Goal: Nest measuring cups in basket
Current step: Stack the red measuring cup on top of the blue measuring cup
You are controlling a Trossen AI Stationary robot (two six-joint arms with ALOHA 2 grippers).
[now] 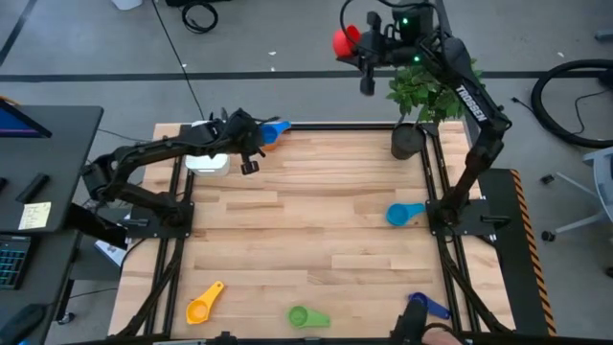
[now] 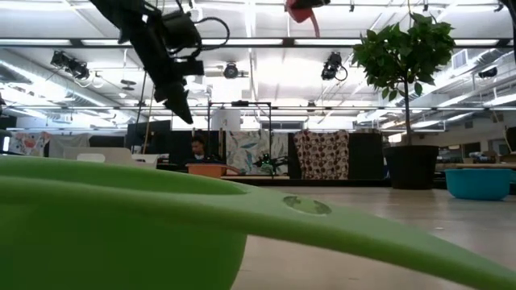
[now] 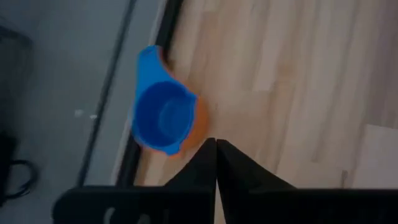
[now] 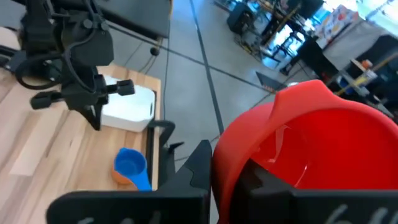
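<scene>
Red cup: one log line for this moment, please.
right tool: shut on red cup, raised beyond table's far edge | left tool: shut, empty, near blue-in-orange cups

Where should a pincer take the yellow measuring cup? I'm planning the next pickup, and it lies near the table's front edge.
Grip the yellow measuring cup by its flat handle, which points toward the far right, away from the bowl. Come straight down from above, fingers across the handle's width. The cup appears to sit bowl-up on open wood, nothing crowding it; the round bowl looks harder to pinch.
</scene>
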